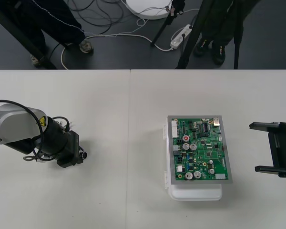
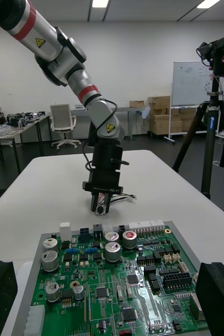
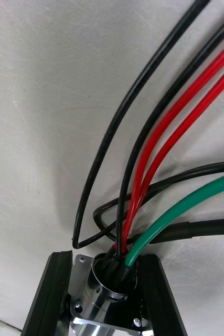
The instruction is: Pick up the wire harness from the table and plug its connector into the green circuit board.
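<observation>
Front view: green board [image 1: 199, 149] on white base [image 1: 195, 192], parked on surface [image 1: 128, 200]. Left claw [image 1: 80, 155] well left of board, small round thing at its tip, probably harness socket [image 1: 84, 155]. Right claw [image 1: 253, 147] just right of board, spread wide, holding nothing.

Right wrist view: left claw [image 2: 102, 206] beyond board [image 2: 117, 283], tip down at surface, pinching harness [image 2: 123, 198].

Left wrist view: fingers [image 3: 51, 294] pressed onto metal socket [image 3: 109, 281]. Red, black, green wires [image 3: 159, 157] loop out over surface.

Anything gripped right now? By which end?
Left gripper holds the wire harness by its round metal socket. Right gripper is open and empty, beside the circuit board.
</observation>
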